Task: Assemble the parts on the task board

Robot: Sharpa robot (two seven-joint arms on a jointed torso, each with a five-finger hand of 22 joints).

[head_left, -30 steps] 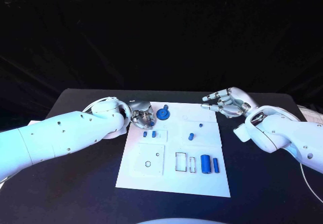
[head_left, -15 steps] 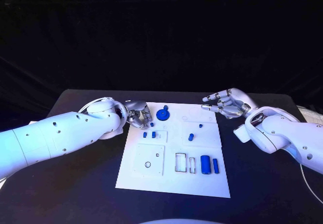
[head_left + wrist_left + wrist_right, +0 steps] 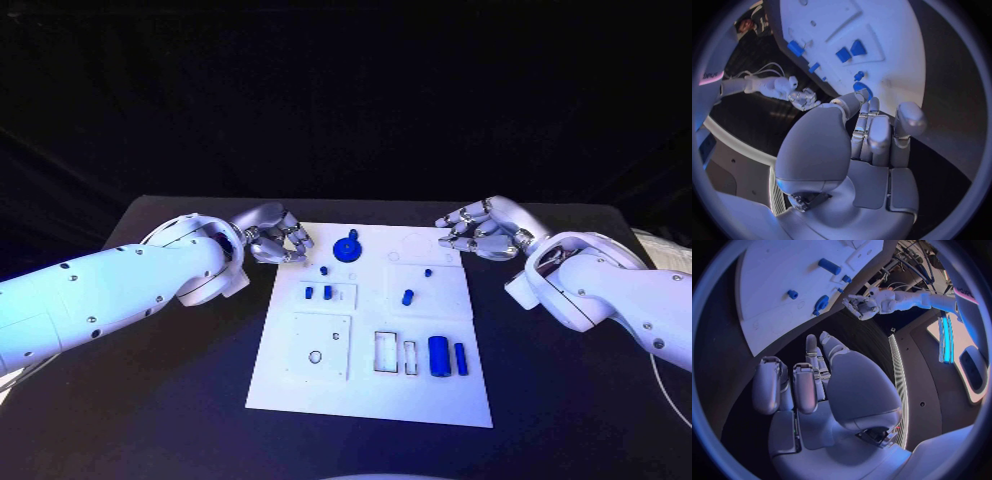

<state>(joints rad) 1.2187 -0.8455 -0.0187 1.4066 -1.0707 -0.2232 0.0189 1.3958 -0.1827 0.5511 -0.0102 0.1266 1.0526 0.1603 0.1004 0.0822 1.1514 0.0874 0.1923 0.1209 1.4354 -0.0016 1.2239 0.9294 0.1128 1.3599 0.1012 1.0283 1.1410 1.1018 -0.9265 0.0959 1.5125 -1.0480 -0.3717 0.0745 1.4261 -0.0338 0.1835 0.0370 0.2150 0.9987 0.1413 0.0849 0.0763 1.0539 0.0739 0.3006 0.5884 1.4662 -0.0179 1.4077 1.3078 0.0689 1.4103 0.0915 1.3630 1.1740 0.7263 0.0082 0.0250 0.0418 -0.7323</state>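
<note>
The white task board (image 3: 325, 385) lies in the middle of the black table. A round blue disc part (image 3: 348, 245) stands near its far edge, also seen in the wrist views (image 3: 862, 91) (image 3: 821, 303). Two small blue pegs (image 3: 317, 293) and another blue piece (image 3: 410, 296) sit mid-board. Two blue cylinders (image 3: 449, 355) lie near the right edge. My left hand (image 3: 271, 243) hovers at the board's far left corner, fingers loosely curled, holding nothing. My right hand (image 3: 483, 230) hovers at the far right corner, also holding nothing.
Empty cut-outs show on the board: a square plate with a hole (image 3: 320, 346) and narrow rectangular slots (image 3: 389, 349). Black table (image 3: 159, 400) surrounds the board on all sides. Each wrist view shows the other hand across the board (image 3: 804, 98) (image 3: 859, 306).
My left hand has drawn back to the left, away from the blue disc and mostly off the board. The disc stays in place. My right hand's fingers have opened slightly.
</note>
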